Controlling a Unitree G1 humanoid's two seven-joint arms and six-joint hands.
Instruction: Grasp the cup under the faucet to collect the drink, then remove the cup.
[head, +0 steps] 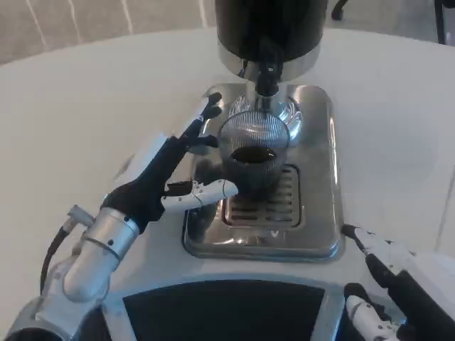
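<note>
A ribbed cup (252, 153), part-filled, was pictured on the drip tray (316, 213) under the faucet (266, 77); the left hand (170, 174), spread and empty, was best closed squarely around it.

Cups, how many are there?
1. The cup stands on the metal drip tray under the faucet, with dark drink inside. The left hand is beside it. No others show.

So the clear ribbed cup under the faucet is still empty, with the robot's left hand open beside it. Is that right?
Not quite. The head view shows dark drink already in the cup, which stands on the drip tray under the faucet. The left hand is indeed open beside it.
</note>
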